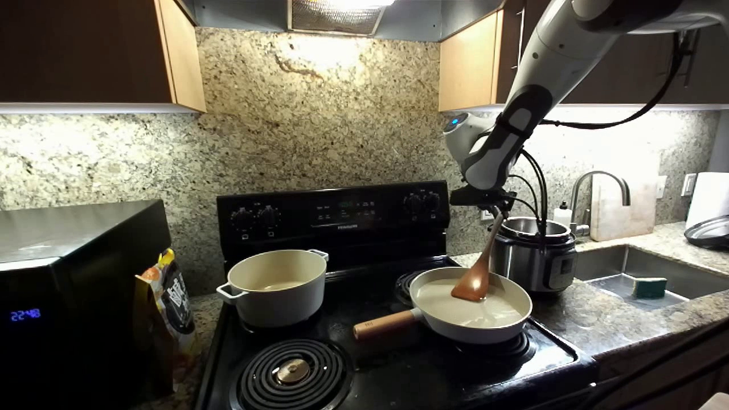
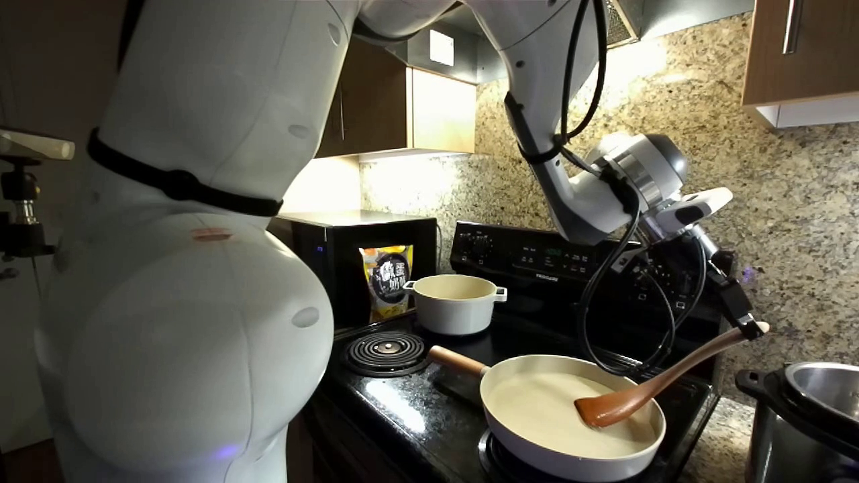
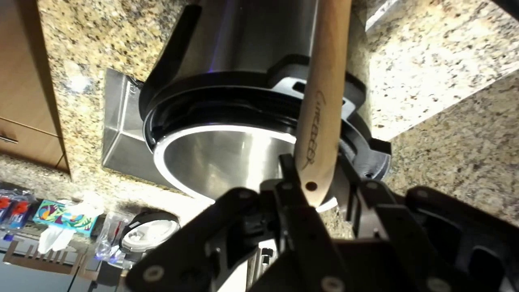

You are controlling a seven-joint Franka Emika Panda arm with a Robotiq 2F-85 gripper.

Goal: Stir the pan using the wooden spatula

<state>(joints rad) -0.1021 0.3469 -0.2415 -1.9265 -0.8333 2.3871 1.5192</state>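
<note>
Wooden spatula (image 1: 477, 276): glossy orange-brown, broad-bladed, paler toward top, tilted in cream-white pan (image 1: 477, 335); end effector (image 3: 317, 168) pinching it.

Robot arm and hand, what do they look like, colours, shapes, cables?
The arm is mostly white with rounded sections, black cables, a black strap and a small blue light. The hand is black and angular, with two slim fingers and round silvery fasteners.

In an exterior view, the shallow round cream-white pan (image 1: 475, 333) sits on the black coil stove (image 1: 393, 370), right of the deep cream two-handled pot (image 1: 282, 307); the orange-brown wooden spatula (image 1: 481, 270) slants blade-down into the pan; behind it to the right, the round steel cooker (image 1: 524, 265) stands on the speckled granite counter (image 1: 603, 324)
</note>
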